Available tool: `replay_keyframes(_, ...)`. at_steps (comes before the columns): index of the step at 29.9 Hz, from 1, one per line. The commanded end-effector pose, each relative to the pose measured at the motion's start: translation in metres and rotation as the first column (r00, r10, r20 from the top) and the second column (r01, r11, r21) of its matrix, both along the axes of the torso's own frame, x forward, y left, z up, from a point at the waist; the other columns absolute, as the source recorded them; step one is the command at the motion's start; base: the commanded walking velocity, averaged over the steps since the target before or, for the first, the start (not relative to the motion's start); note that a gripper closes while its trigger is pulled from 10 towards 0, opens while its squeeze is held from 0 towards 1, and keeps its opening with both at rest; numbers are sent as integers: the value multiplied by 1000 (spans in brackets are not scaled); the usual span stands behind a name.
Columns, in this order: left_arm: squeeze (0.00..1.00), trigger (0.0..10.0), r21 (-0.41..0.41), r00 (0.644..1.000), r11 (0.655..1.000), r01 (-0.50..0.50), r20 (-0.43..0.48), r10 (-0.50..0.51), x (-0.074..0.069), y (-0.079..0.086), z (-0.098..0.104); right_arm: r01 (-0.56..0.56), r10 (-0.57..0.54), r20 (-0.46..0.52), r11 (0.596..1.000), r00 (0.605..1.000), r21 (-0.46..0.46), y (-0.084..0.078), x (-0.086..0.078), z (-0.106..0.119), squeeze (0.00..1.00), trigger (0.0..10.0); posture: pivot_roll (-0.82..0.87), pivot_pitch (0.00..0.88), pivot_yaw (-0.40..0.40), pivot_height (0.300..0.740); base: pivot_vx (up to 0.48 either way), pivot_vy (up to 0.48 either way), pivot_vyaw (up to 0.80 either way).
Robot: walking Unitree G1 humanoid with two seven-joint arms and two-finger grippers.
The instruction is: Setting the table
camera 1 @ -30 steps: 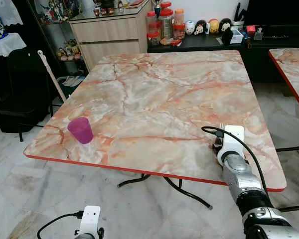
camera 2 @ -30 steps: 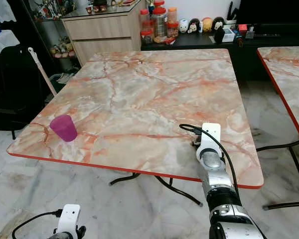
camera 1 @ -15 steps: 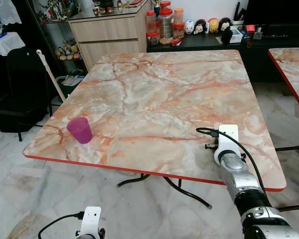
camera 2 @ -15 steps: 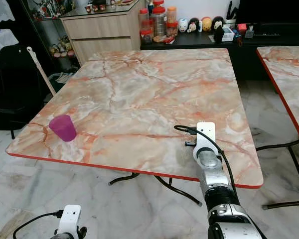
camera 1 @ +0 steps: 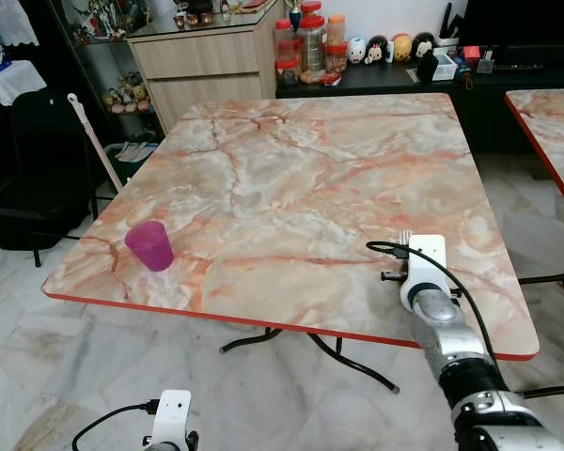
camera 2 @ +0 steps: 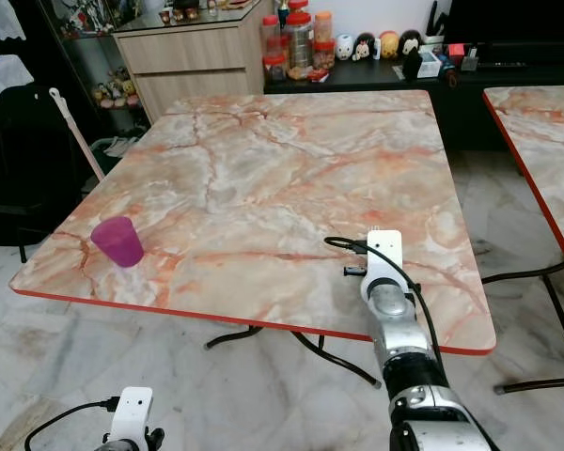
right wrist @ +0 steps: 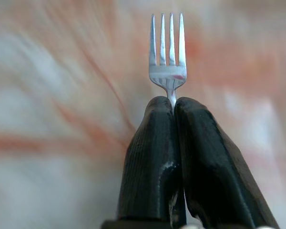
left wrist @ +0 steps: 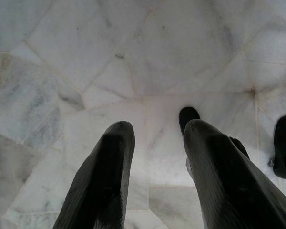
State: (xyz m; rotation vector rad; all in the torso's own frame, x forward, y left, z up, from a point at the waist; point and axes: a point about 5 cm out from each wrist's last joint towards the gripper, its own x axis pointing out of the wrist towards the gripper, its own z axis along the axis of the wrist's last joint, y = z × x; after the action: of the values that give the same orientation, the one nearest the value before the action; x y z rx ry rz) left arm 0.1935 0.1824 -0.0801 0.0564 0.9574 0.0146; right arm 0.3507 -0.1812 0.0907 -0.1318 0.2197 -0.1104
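Here's the fork, a silver four-tined one, pinched by its neck between the two black fingers of the right tool, which is pressed together on it so the tines poke straight out past the fingertips. From the head camera the fork's tines just peek out above the white wrist block, and the right tool sits low over the near right part of the marbled worktop, inside its red edge. Whether the fork touches the surface, I can't tell; the marble behind it in the wrist view is blurred.

Across the worktop, near the left front corner, a purple cup stands upright, well apart from the fork. The rest of the pink-and-white marble runs away toward the far edge.

Down low on the robot's left, the left tool hangs over the pale marble floor, its two black fingers apart with nothing between them, and dark rounded objects on the floor show just beyond them.

Beyond the worktop, a wooden cabinet stands at the back, with red-lidded jars beside it on a dark sideboard and a row of small figurines further right. A second marbled table edges in on the right, and a dark chair sits off to the left.
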Motion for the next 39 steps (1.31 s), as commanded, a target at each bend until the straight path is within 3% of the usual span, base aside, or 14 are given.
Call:
replay_keyframes(1,0,10000,13,1000,1000,-7,-11,8,0,4,0,-55,57,154,998,986,-12,12,9,30,0,10000,-83,0,127,740,0,0,0)
replay_keyframes(12,0,10000,28,1000,1000,6,-8,-6,1,2,0,-128,132,301,991,944,-33,24,9,50,0,10000,-82,0,121,740,0,0,0)
replay_keyframes(26,0,10000,33,1000,999,5,-10,-5,0,0,0,-145,142,387,989,911,-22,23,11,67,0,10000,-90,0,116,740,0,-467,-57)
replay_keyframes(39,0,10000,33,1000,999,10,-13,-10,-1,0,-1,-143,139,409,989,902,-21,22,9,68,0,10000,-98,0,123,740,0,-480,-166)
